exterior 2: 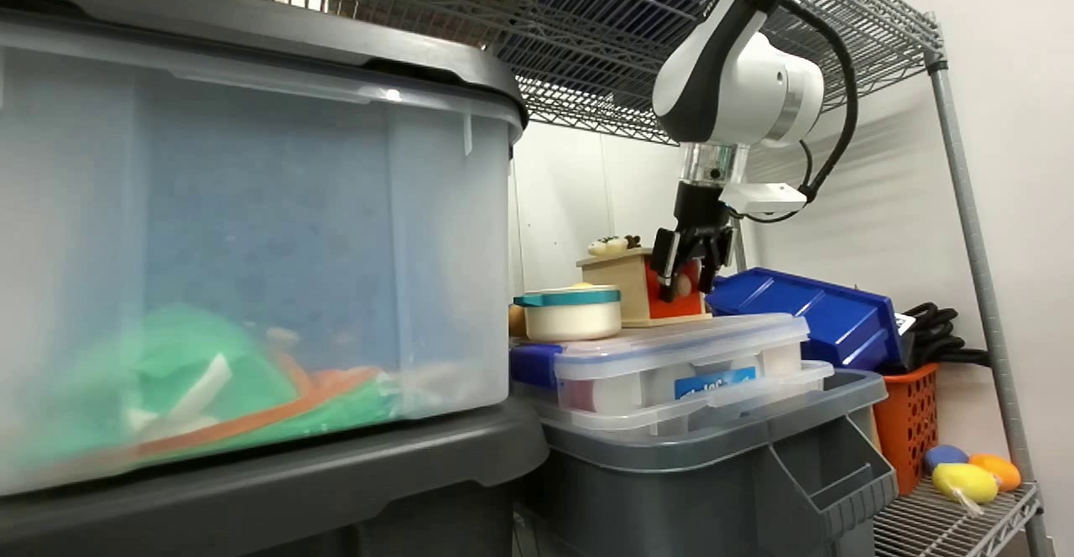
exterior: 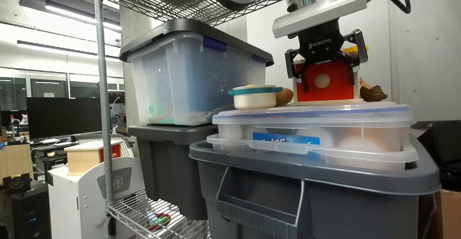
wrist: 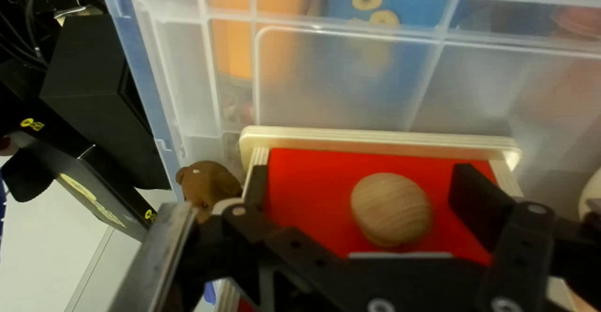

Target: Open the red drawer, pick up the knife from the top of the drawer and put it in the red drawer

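The jaws gape wide, holding nothing, over the red drawer (wrist: 312, 190) at lower centre of the wrist view, so best centre the wooden knob (wrist: 391, 208) between them, squeeze, and pull straight out.

Red drawer (exterior: 337, 87): closed by the look of it, bright red front with one round wooden knob (exterior: 322, 80) at its middle, grain visible in wrist view. Front sits between the side walls of a pale-tan wooden box (exterior 2: 619, 277); box upright, resting flat on a lidded clear plastic tub (exterior: 313, 114) in both exterior views. Pale base board (wrist: 375, 136) juts out past the red front. Knife (exterior: 350, 49): small yellow piece in an exterior view, outside the drawer, at the top of the box near its right edge there. Partly blocked; roughly level; blade and handle too small to tell apart.
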Motion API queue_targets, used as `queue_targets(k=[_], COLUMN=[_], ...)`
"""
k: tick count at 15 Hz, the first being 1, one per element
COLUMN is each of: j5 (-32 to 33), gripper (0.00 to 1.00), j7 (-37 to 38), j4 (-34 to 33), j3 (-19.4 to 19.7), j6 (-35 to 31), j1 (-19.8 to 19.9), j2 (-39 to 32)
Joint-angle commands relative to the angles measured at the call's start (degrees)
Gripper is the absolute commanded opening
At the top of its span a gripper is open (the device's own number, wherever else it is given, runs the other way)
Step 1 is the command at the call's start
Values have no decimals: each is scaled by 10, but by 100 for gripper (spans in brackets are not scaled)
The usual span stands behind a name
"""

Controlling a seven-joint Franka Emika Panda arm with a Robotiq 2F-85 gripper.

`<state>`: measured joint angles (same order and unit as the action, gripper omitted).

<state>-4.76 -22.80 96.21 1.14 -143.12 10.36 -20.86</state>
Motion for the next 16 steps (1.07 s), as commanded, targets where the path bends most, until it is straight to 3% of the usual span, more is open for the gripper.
queue_targets(k=[1,8,16], j5=[-16,-18,-18], gripper=[66,12,12], j7=[-20,-25,-31], j4=[-16,-18,-12], j3=[-14,-19,-20], j6=[16,15,13], j1=[10,11,11], j2=[4,4,9])
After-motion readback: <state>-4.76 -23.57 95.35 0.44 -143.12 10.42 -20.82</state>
